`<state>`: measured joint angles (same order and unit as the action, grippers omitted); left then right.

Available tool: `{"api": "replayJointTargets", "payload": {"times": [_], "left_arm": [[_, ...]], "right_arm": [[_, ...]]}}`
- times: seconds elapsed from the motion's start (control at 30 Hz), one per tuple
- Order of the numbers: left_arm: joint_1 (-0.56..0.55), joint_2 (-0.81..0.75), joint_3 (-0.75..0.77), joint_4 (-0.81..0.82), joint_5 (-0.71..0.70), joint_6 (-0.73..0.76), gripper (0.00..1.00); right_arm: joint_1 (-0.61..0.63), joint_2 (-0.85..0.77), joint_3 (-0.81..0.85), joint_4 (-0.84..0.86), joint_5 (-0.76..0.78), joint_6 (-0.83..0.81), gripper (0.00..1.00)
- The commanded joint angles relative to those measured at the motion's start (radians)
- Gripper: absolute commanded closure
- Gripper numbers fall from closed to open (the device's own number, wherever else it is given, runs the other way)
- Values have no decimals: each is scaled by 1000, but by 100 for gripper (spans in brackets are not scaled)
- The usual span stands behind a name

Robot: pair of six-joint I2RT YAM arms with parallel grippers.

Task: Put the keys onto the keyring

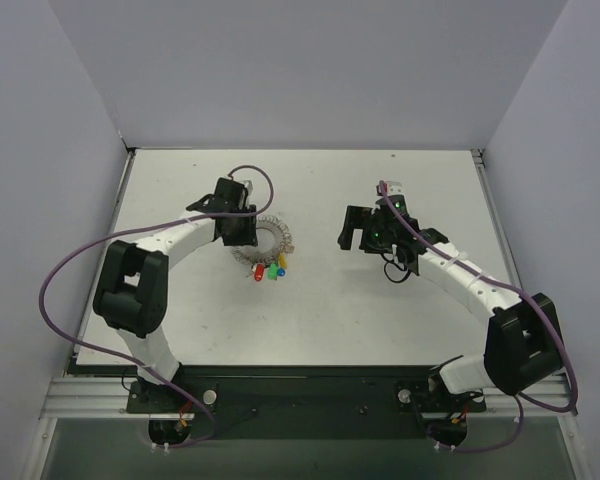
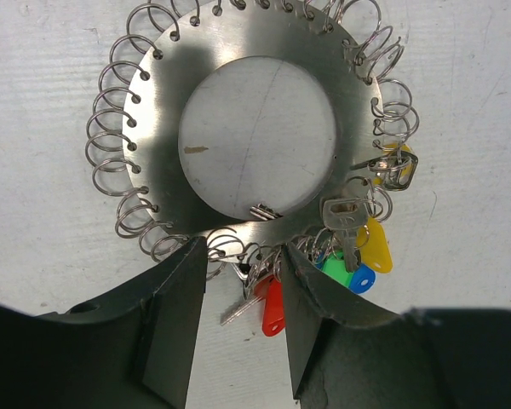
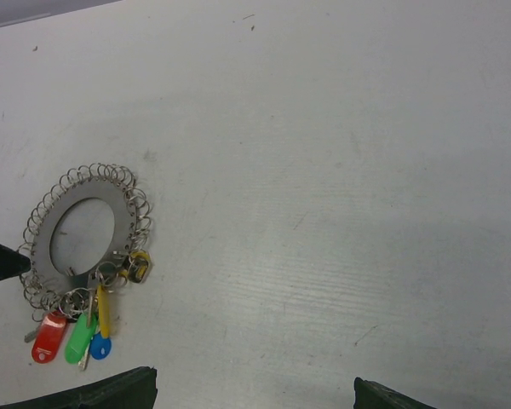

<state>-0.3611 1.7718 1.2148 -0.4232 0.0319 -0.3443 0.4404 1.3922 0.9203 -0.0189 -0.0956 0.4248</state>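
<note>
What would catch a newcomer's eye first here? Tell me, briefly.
The silvery keyring, fringed with wire loops, lies left of the middle of the table. Bright red, green, blue and yellow keys bunch at its near rim, where the left gripper straddles the loops. The right gripper hangs wide open off to the right, holding nothing.

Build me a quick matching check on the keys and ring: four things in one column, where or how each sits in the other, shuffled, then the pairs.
Column one
1 red key
2 blue key
3 left gripper
4 right gripper

Column two
A jaws wide, over bare table, away from the ring
B right against the green key
C at the ring's rim, fingers either side of some wire loops
D seen in the gap between the left fingers, left wrist view

Pairs: 1-D, 2-B, 3-C, 4-A
</note>
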Motion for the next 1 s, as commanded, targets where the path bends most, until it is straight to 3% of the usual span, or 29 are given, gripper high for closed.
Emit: {"api": "replayJointTargets", "payload": {"times": [0.0, 0.4, 0.73, 0.97], "left_arm": [[-4, 20, 49, -12, -17, 24, 51], [4, 71, 40, 26, -17, 45, 51], [39, 67, -30, 107, 125, 48, 52], [80, 48, -98, 155, 206, 34, 59]], "right_arm": [[7, 14, 46, 0, -12, -9, 0], [6, 47, 68, -1, -27, -12, 0], [6, 60, 74, -6, -33, -14, 0], [8, 68, 74, -10, -36, -17, 1]]}}
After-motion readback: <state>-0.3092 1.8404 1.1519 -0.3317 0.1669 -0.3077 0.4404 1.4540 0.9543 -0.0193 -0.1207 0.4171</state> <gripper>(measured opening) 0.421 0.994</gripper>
